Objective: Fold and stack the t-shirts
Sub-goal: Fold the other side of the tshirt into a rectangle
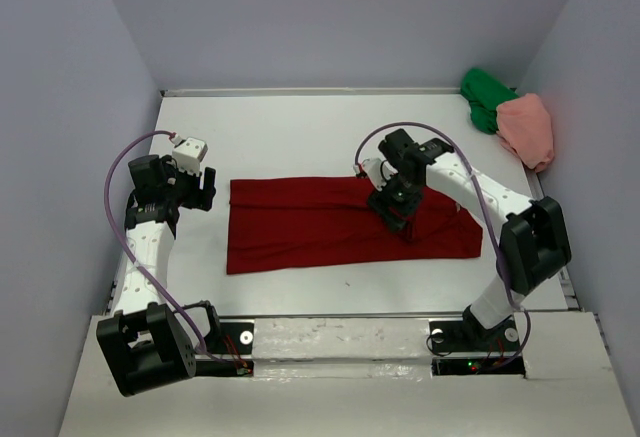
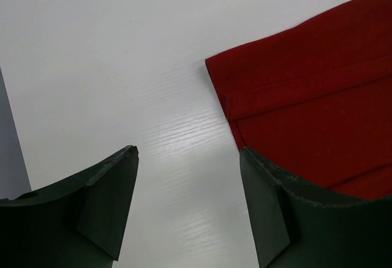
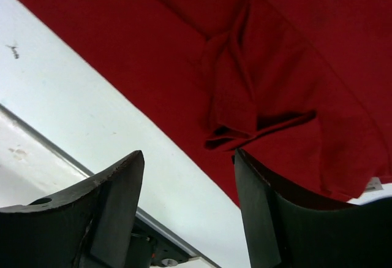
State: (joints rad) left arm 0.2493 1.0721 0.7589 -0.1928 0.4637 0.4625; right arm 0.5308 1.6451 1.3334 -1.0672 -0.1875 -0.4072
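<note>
The dark red t-shirt (image 1: 320,225) lies flat across the middle of the table as a long folded band. My right gripper (image 1: 401,220) hovers over its right part, open and holding nothing. In the right wrist view a small bunched fold of the red t-shirt (image 3: 245,96) lies just ahead of the open right gripper (image 3: 188,156). My left gripper (image 1: 205,189) stands open just beyond the band's left end. In the left wrist view only bare table shows between its fingers, and the shirt's corner (image 2: 306,84) lies up to the right. The green t-shirt (image 1: 485,97) and the pink t-shirt (image 1: 528,129) sit crumpled together at the back right.
White table (image 1: 300,137) enclosed by grey walls on the left, back and right. The table's front rail (image 3: 37,136) shows close below the red shirt in the right wrist view. The arm bases sit at the near edge.
</note>
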